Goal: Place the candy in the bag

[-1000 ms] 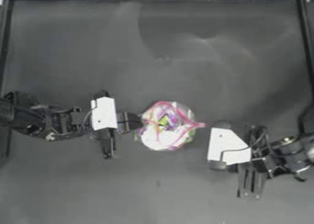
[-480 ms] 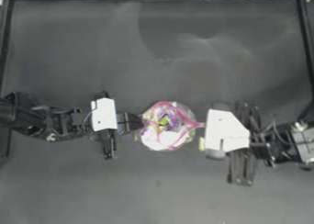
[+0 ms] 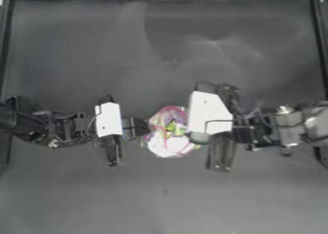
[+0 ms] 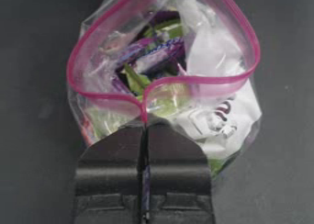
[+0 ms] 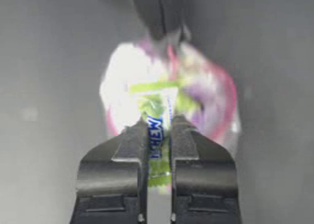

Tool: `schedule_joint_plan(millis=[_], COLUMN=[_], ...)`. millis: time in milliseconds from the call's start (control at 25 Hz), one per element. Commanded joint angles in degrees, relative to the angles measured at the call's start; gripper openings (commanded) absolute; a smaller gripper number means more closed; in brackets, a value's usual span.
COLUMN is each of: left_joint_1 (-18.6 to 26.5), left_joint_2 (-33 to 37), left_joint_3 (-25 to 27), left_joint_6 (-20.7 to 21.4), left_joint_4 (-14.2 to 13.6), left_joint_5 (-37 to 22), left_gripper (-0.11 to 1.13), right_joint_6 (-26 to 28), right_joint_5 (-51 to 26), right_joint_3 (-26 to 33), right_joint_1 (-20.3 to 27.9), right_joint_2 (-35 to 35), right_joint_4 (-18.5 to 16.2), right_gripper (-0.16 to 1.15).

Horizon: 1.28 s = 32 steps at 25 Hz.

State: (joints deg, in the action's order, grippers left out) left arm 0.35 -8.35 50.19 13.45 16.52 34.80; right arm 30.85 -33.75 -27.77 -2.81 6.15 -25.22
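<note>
Both claws were clenched near the desk's middle, the left claw [image 4: 145, 140] pinching the bag [image 4: 165, 76] by its pink seal to hold the mouth wide, the right claw [image 5: 160, 126] holding the candy [image 5: 158, 140] just over it, apparently needing only a lowering and release.

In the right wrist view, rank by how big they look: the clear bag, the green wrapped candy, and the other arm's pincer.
1. Clear plastic zip bag with pink seal.
2 and 3. Unsure: pale green wrapped candy in the right pincer sits nearer the camera than the left pincer.
</note>
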Motion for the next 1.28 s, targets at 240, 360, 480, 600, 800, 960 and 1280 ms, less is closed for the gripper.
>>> schedule_joint_plan(millis=[240, 360, 480, 600, 800, 960, 1280], left_joint_1=[-0.3, -0.3, -0.4, -0.4, -0.4, -0.4, -0.6], left_joint_2=[0.7, 0.7, 0.7, 0.7, 0.7, 0.7, 0.7], left_joint_3=[-0.8, -0.8, -0.9, -0.8, -0.9, -0.8, -0.7], left_joint_6=[-0.1, -0.1, -0.1, -0.1, -0.1, -0.1, -0.4], left_joint_4=[-0.1, 0.0, -0.1, 0.0, 0.1, 0.1, 0.2], left_joint_5=[0.3, 0.3, 0.3, 0.3, 0.3, 0.3, 0.3], left_gripper=[0.1, 0.1, 0.1, 0.1, 0.1, 0.1, 0.1], right_joint_6=[-0.7, -0.7, -0.7, -0.7, -0.7, -0.7, -0.5], right_joint_5=[5.1, 6.4, 6.5, 6.6, 6.6, 6.4, 6.2], right_joint_3=[1.6, 1.5, 1.3, 1.1, 0.6, 0.4, 0.2], right_joint_1=[2.5, 3.1, 3.4, 3.8, 4.1, 4.1, 4.7], right_joint_2=[-5.5, -7.0, -8.1, -8.8, -9.6, -9.8, -9.9], right_joint_4=[-0.4, -0.6, -0.9, -0.9, -1.1, -1.5, -2.3], right_gripper=[0.33, 0.33, 0.33, 0.33, 0.33, 0.34, 0.56])
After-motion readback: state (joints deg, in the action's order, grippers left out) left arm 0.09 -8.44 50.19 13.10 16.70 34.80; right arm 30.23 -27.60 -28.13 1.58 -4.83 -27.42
